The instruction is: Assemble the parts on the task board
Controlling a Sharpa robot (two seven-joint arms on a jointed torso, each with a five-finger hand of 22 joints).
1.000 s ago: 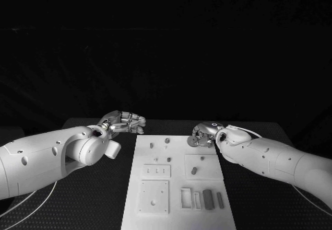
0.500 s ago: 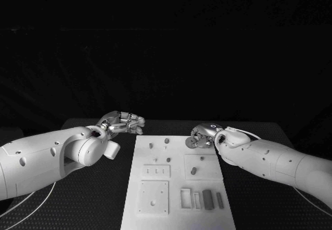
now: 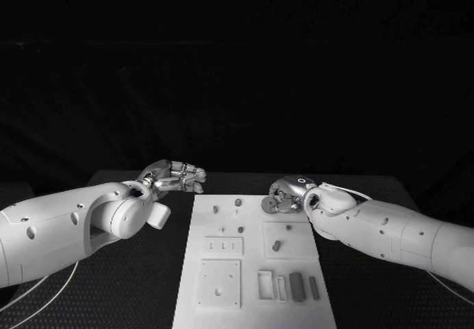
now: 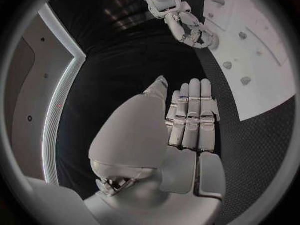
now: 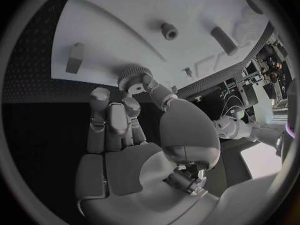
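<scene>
Right robot hand [image 3: 288, 194] is seen at the far right corner of the board [image 3: 255, 301], with a small round knurled part [image 5: 132, 77] pinched between a fingertip and the thumb; the other fingers [image 5: 100, 116] are curled beside it, over the dark surface [image 3: 138, 288]. In the right wrist view the part is held just above the white board, close to its edge, with a peg [image 5: 169, 31] and a slanted bar [image 5: 223, 40] standing further in. Left robot hand [image 3: 176, 175] is held off the board's far left corner, above the surface, its fingers drawn together side by side and nothing held in it.

Loose pieces are left on the board: a bar [image 3: 279, 244] in the right middle plate and two beside the near slots [image 3: 288, 285].

Risk is judged to lie in the thin pinch: the round part could be rolled out of the fingertips if it is tilted or pressed off-centre onto its seat, and being so near the edge it could be dropped onto the surface. Neighbouring pegs could also be knocked by the curled fingers.
</scene>
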